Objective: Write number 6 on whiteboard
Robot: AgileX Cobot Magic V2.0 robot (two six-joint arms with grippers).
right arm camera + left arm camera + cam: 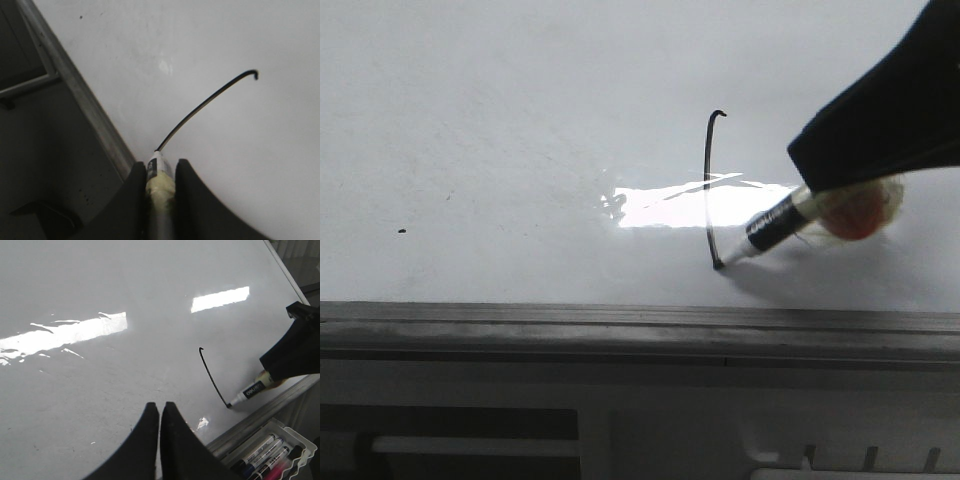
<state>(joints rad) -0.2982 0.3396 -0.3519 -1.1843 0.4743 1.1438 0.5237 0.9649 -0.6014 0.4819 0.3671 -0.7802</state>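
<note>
Right hand pinches marker, tip touching number 6 stem's near end.

Looked like an office or lab test bench, can't say which w/ certainty. Main clue was a big glossy whiteboard lying flat, w/ a grey metal edge rail along its near side. Just past the rail sat a clear plastic tray holding several whiteboard markers, caps black, blue and pink. Strip-shaped ceiling light glare on the board suggested indoor overhead lighting.
</note>
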